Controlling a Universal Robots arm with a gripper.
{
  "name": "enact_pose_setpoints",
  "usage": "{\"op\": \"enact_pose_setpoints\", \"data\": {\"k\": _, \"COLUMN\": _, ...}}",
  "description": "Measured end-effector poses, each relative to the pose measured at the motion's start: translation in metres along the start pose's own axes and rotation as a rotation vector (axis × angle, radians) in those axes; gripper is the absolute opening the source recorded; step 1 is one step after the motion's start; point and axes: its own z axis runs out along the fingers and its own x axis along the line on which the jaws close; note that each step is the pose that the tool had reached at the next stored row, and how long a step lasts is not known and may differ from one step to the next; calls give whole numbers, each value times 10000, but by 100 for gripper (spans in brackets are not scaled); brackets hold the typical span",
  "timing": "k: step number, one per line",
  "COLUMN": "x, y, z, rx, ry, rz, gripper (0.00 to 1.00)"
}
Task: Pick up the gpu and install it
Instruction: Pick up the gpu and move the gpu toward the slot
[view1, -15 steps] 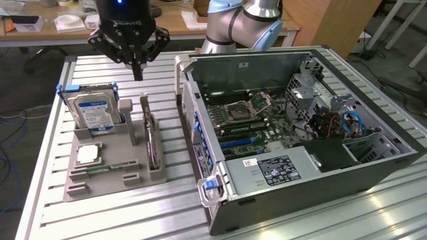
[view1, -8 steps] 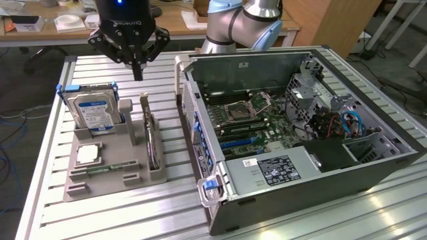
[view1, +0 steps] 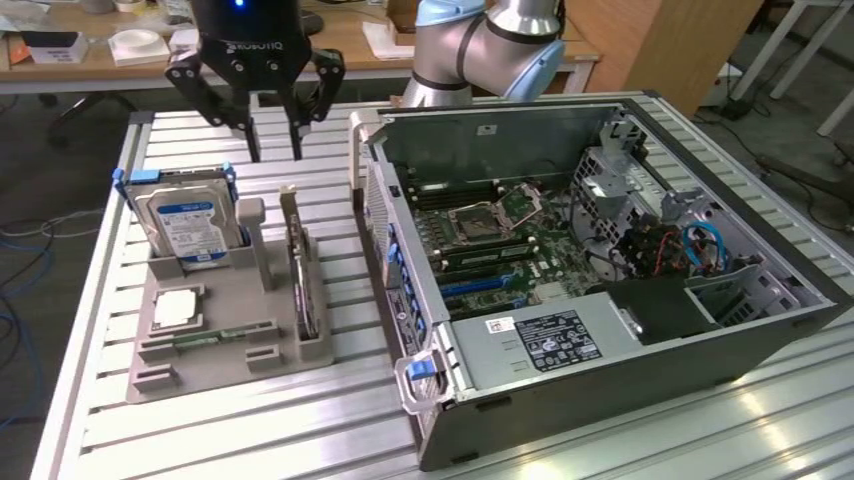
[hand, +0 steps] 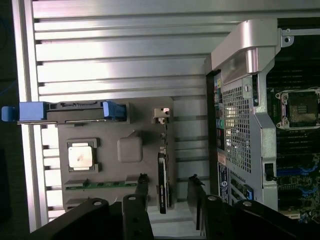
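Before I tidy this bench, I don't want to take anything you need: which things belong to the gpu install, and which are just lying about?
For the job:
- gpu, on edge in the tray
- open case
- gripper, fingers open, over the tray

Lying about:
- hard drive
- CPU
- memory stick
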Motion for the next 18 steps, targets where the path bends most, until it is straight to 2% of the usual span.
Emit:
{"op": "enact_pose_setpoints", "data": {"k": 1, "x": 0, "y": 0, "z": 0, "rx": 0, "ry": -1, "rz": -1, "gripper": 47}}
{"op": "enact_pose_setpoints", "data": {"k": 2, "x": 0, "y": 0, "z": 0, "rx": 2, "ry": -1, "rz": 0, "gripper": 47}}
{"op": "enact_pose_setpoints", "data": {"k": 3, "x": 0, "y": 0, "z": 0, "rx": 2, "ry": 0, "rz": -8, "gripper": 53}}
{"op": "enact_pose_setpoints", "data": {"k": 5, "x": 0, "y": -6, "z": 7, "rx": 5, "ry": 16, "rz": -135, "gripper": 53}}
{"op": "enact_pose_setpoints", "data": {"k": 9, "x": 0, "y": -14, "z": 33, "rx": 77, "ry": 198, "rz": -404, "gripper": 53}}
{"op": "enact_pose_setpoints", "data": {"k": 13, "x": -2, "y": -40, "z": 62, "rx": 76, "ry": 215, "rz": -656, "gripper": 53}}
{"op": "enact_pose_setpoints", "data": {"k": 18, "x": -4, "y": -112, "z": 148, "rx": 75, "ry": 218, "rz": -727, "gripper": 53}}
